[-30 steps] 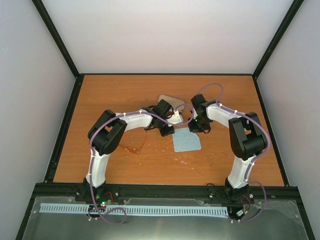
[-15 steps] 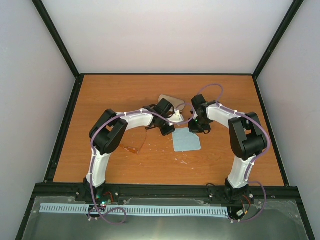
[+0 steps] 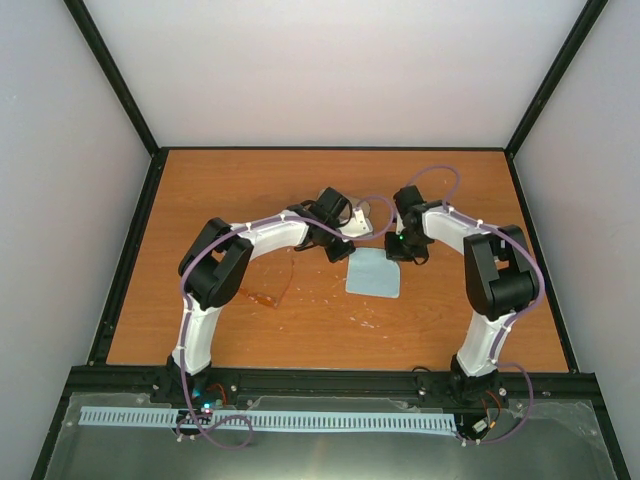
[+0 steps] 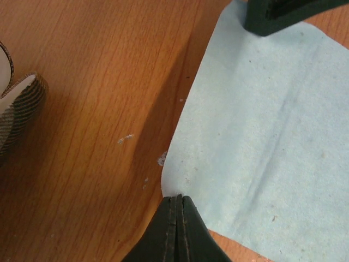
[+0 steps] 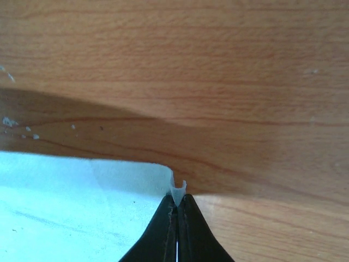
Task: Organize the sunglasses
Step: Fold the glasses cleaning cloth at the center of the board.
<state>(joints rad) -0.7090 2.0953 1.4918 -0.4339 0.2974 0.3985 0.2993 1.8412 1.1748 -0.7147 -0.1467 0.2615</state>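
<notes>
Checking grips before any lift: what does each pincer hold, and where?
Both hold the light-blue cloth: the right pincer pinches one far corner, the left pincer is shut on the other far corner.

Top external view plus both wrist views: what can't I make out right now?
sunglasses: seen in the top view only, tiny and faint against the wood; folded or open, cannot tell.
case: the left wrist view cuts it off at the frame edge; in the top view the left arm covers most of it.
left gripper: shut at the cloth corner; its own fingers hide whether cloth is pinched.
</notes>
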